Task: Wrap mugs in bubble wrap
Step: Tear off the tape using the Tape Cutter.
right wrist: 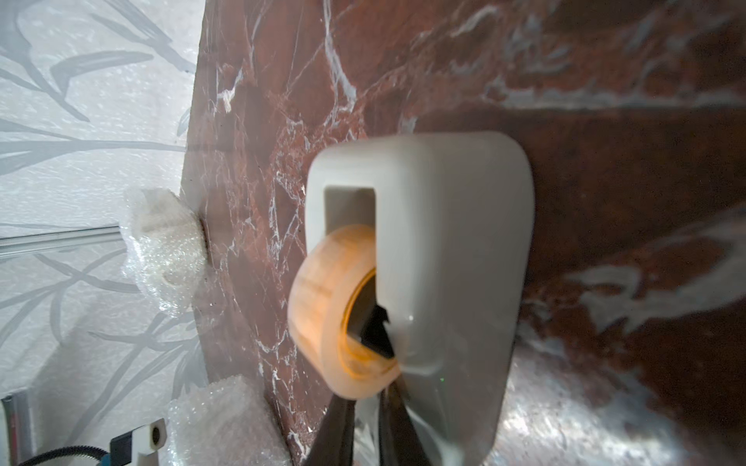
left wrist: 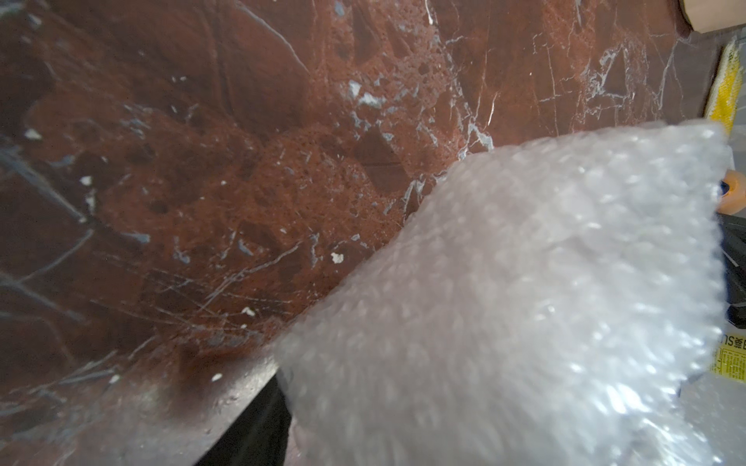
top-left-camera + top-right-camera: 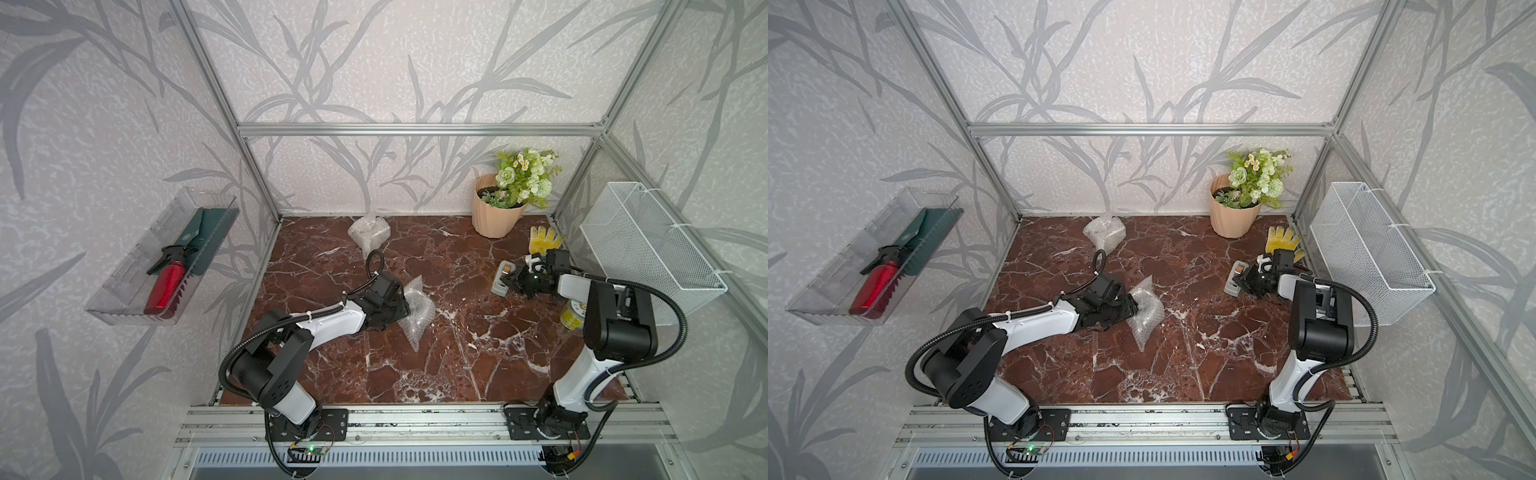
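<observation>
The bare front of the red-brown marble bench (image 3: pixel 415 374) lies nearest. Beyond it, mid-bench, the left gripper (image 3: pixel 402 308) presses against a crumpled bundle of clear bubble wrap (image 3: pixel 419 318). The wrap hides its jaws, so I cannot tell whether they clamp it. No mug shows; one presumably sits inside. Further back on the right, the right gripper (image 1: pixel 373 363) has its jaws nearly together on the rim of a beige roll of adhesive tape (image 1: pixel 323 314) in a grey plastic dispenser (image 1: pixel 456 242). A second wrapped bundle (image 3: pixel 369 232) rests by the far wall. The step looks like taping. The next move calls for drawing a strip free, carrying it over and pressing it across the loose flap.
</observation>
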You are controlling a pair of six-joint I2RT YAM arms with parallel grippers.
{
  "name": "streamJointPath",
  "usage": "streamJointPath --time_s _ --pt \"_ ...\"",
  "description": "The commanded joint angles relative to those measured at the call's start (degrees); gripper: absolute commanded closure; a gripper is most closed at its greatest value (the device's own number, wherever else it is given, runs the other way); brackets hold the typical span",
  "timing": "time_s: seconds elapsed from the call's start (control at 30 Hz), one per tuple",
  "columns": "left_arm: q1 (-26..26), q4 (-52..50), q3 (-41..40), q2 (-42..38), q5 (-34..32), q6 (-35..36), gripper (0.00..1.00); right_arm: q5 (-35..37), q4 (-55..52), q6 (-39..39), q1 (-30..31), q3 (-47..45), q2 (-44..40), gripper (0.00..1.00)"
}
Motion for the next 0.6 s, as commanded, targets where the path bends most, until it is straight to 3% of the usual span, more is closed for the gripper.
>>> streamJointPath --time_s 0.0,0.2,0.4,0.57 --pt "0.52 -8.1 -1.13 0.69 -4.4 0.56 0.36 -0.94 2.61 1.88 -0.86 -2.08 2.23 0.9" --pt "0.56 -8.37 -1.07 0.82 -4.4 0.46 0.36 -6.13 10.14 4.87 -1.94 -4.89 1.99 1.0" --pt "0.53 -8.45 -0.59 1.48 -4.13 0.74 0.36 -15.89 27.29 12.79 -2.75 -8.53 3.49 1.0" --pt "0.53 -8.3 -0.35 2.11 -3.96 0.78 0.37 -19.23 35.43 16.67 -2.75 -10.48 4.16 1.0"
